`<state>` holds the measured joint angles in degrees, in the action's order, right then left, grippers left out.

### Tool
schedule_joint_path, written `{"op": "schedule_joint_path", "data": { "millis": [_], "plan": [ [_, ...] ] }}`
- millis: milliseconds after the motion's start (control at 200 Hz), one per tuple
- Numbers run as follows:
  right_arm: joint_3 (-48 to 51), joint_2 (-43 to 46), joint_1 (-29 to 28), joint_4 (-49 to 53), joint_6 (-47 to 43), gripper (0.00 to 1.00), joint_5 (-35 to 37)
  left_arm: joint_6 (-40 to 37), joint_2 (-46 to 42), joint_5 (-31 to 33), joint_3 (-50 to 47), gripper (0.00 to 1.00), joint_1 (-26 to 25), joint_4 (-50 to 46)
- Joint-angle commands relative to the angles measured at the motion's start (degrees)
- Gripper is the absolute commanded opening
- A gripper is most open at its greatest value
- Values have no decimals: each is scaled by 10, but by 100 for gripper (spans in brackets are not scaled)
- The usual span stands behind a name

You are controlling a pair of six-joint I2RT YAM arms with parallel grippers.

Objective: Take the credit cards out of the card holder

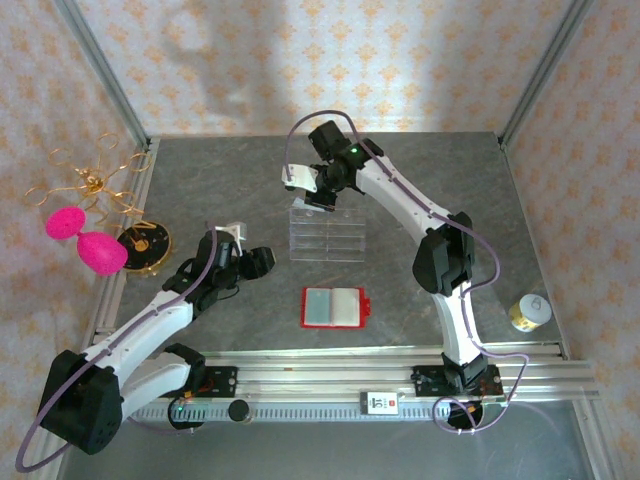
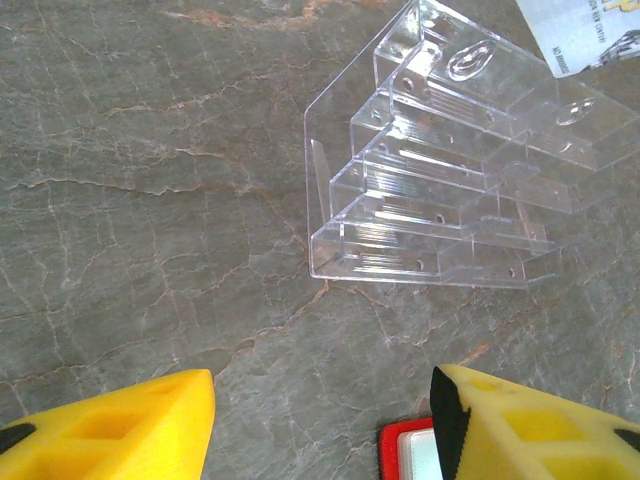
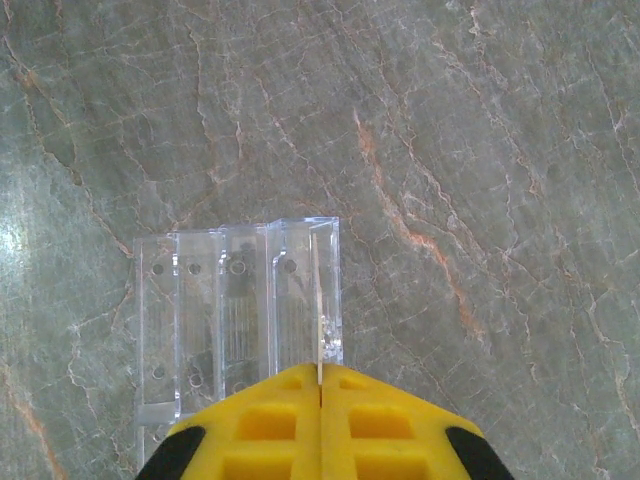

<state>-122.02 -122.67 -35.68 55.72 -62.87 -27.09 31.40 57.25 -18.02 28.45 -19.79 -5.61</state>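
Reaching for the red wallet [image 1: 366, 307] suits your spread, empty left gripper [image 1: 256, 262]: it lies open on the surface [image 1: 200, 180] just right of it, long axis sideways. Your right gripper [image 3: 320, 388] pinches a whitish card [image 2: 575, 35] over the clear tray [image 1: 328, 238].

A grey stone-patterned tabletop [image 1: 220, 180], veined with rust-coloured lines, is forming the work surface. Cream wallpaper with a repeating gold motif is covering the back wall [image 1: 400, 50] and the side walls [image 1: 40, 120]. Two aluminium posts [image 1: 103, 75] are rising at the far corners. An aluminium rail [image 1: 320, 362] is running along the near edge. Diffuse light is casting a soft shadow [image 1: 215, 60] on the back wall.
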Motion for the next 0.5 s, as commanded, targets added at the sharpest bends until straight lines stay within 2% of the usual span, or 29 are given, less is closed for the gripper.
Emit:
{"op": "schedule_joint_path", "data": {
  "millis": [0,445,496],
  "plan": [
    [11,-20,1,5,2,0,-1,-4,3,-11,-6,60,6,19],
    [22,-34,-13,-6,7,0,17,-2,11,-48,-11,58,8,41],
    [26,-35,-14,-18,14,8,21,0,14,-54,-11,57,8,43]
  ]
}}
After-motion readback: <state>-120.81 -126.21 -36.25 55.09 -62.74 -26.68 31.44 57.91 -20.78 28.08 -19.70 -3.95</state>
